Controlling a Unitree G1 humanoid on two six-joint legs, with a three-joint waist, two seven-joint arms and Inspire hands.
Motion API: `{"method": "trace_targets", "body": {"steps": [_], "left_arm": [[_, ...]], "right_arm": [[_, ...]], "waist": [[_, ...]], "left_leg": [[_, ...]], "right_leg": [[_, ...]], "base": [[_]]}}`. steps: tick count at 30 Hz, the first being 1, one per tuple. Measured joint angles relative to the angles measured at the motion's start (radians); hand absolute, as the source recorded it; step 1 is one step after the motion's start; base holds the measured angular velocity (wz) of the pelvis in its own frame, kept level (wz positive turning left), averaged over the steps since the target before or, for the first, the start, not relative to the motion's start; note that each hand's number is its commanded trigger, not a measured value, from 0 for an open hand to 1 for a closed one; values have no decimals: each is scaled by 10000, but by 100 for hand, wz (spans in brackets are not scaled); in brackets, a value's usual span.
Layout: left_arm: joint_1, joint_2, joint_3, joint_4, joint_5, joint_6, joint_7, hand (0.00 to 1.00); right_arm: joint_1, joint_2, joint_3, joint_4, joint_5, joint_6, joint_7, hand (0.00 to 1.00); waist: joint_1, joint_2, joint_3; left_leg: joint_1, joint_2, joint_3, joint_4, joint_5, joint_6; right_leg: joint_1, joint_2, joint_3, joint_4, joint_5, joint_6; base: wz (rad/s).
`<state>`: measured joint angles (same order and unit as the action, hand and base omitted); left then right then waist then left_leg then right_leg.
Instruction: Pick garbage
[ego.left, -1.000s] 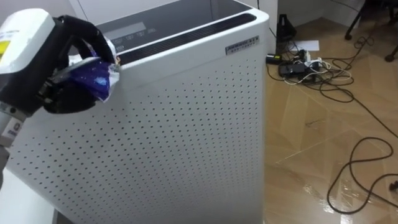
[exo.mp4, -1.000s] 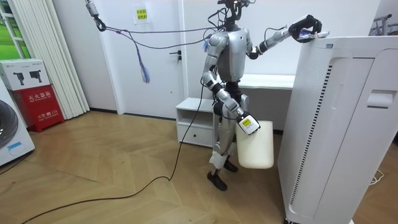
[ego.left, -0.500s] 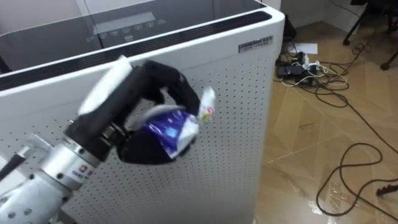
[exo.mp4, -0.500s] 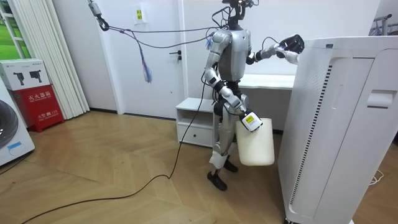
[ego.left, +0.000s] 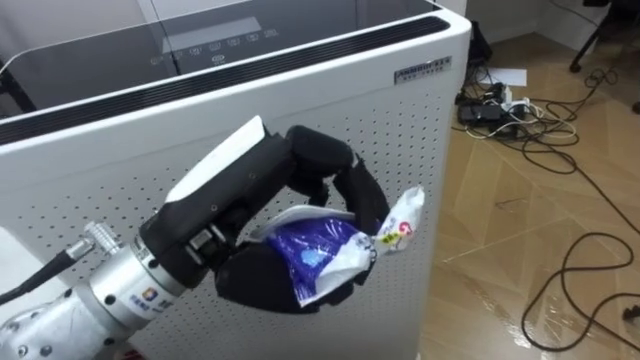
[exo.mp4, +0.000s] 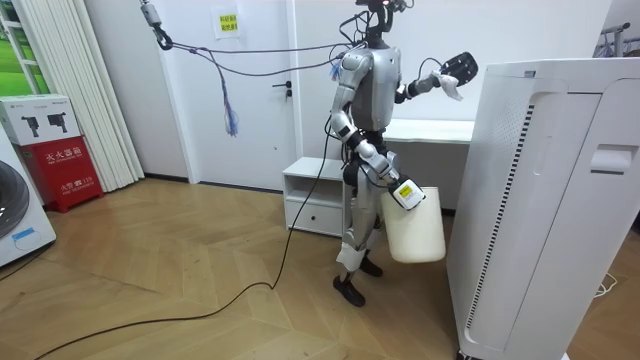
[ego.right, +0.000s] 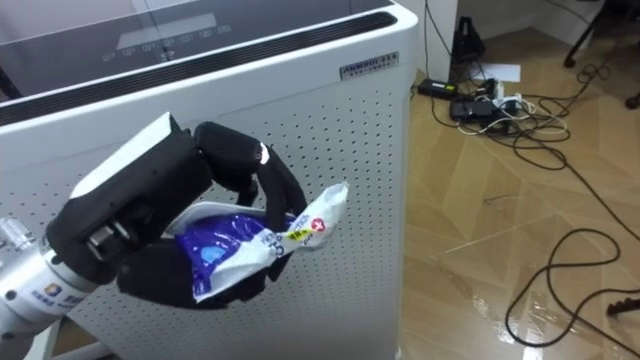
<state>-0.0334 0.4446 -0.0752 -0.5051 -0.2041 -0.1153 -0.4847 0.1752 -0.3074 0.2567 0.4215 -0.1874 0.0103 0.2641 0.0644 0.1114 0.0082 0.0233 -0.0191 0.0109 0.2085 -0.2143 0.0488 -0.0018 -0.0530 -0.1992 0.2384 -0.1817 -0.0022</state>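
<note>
One black left hand (ego.left: 255, 285) is showing at the lower left of the left eye view, its fingers clamping a blue and white wrapper (ego.left: 320, 250) in front of a white perforated appliance (ego.left: 430, 130).

In the room view, at upper centre, the robot is standing beside the appliance and holding the wrapper up. Its right hand (exo.mp4: 403, 195) is hanging low at a white bin (exo.mp4: 415, 230), and it is holding the bin.

The right eye view is showing the same clamped hold at lower left.

The blue-and-white wrapper (ego.left: 322, 252) is half buried — the left hand (ego.left: 262, 195) curls over its top, the palm covers its underside. The white perforated cabinet (ego.left: 440, 140) runs off the lower edge. In the room view the right hand (exo.mp4: 397, 189) is holding the white bin (exo.mp4: 418, 235).
</note>
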Motion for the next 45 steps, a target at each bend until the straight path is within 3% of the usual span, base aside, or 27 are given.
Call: {"method": "trace_targets", "body": {"steps": [7, 9, 13, 16, 18, 24, 27, 34, 35, 36, 37, 45], "left_arm": [[489, -21, -553, 1620, 11, -8, 4, 100], [511, -80, -799, 2452, 331, 27, 8, 100], [477, -100, -1368, 3699, 625, 26, 14, 100], [469, -313, -1712, 4613, 628, 25, 45, 100], [467, -637, -1873, 5399, 656, 24, 65, 100], [183, -938, -2549, 7027, 853, 24, 187, 100], [-32, -1147, -2531, 7782, 1016, 50, 166, 100], [-99, -1397, -2503, 8259, 1831, 57, 108, 100], [-100, -1441, -2504, 8358, 2011, 58, 101, 97], [-97, -1459, -2504, 8434, 2150, 60, 83, 78], [-98, -1458, -2504, 8435, 2218, 61, 66, 0], [-154, -1507, -2427, 8458, 2963, 147, 18, 0]], "right_arm": [[-1040, 13, 437, 1460, 328, -194, -471, 100], [-1606, 231, 508, 2014, 325, -209, -757, 100], [-2361, 297, 946, 2734, 779, -240, -1095, 100], [-2739, 290, 1089, 3001, 961, -243, -1229, 100], [-3112, 340, 1240, 3246, 1082, -304, -1307, 100], [-3805, 501, 1601, 3627, 1549, -342, -1508, 100], [-4026, 598, 1552, 3657, 1817, -342, -1499, 100], [-4154, 705, 1523, 3714, 1896, -371, -1504, 100], [-4134, 704, 1529, 3720, 1895, -371, -1484, 100], [-4130, 695, 1528, 3720, 1894, -372, -1446, 100], [-4132, 685, 1528, 3719, 1894, -372, -1422, 100], [-4116, 662, 1527, 3719, 1885, -371, -1409, 100]], "waist": [[-14, -74, 65], [-43, -193, 118], [-124, -349, 171], [-82, -399, 154], [-18, -492, 165], [11, -756, 197], [43, -763, 200], [277, -818, 201], [290, -829, 206], [288, -850, 210], [287, -863, 210], [324, -1011, 204]], "left_leg": [[-763, -4, -67, 304, 11, -16], [-1142, -19, -59, 331, 100, -30], [-1629, -22, -200, 466, 157, -49], [-2060, -15, -215, 579, 163, -59], [-2312, -12, -228, 627, 173, -75], [-2878, -12, -420, 810, 206, -114], [-3131, -14, -495, 842, 222, -137], [-3628, -9, -570, 834, 306, -175], [-3650, -4, -582, 832, 310, -181], [-3657, 2, -582, 832, 311, -182], [-3667, 6, -577, 832, 311, -182], [-3890, 5, -700, 946, 320, -196]], "right_leg": [[-769, -35, -17, 328, 3, -11], [-1173, -58, -52, 393, 40, -67], [-1555, -99, -289, 408, 93, -121], [-1943, -101, -316, 465, 111, -147], [-2191, -107, -376, 549, 115, -154], [-2574, -81, -553, 525, 137, -192], [-2774, -72, -647, 513, 159, -222], [-3303, -101, -648, 584, 174, -252], [-3339, -101, -647, 612, 174, -252], [-3343, -97, -647, 610, 174, -252], [-3347, -94, -652, 605, 174, -252], [-3497, -109, -791, 687, 174, -252]], "base": [[1], [3], [11], [2], [0], [13], [6], [1], [0], [0], [0], [4]]}}
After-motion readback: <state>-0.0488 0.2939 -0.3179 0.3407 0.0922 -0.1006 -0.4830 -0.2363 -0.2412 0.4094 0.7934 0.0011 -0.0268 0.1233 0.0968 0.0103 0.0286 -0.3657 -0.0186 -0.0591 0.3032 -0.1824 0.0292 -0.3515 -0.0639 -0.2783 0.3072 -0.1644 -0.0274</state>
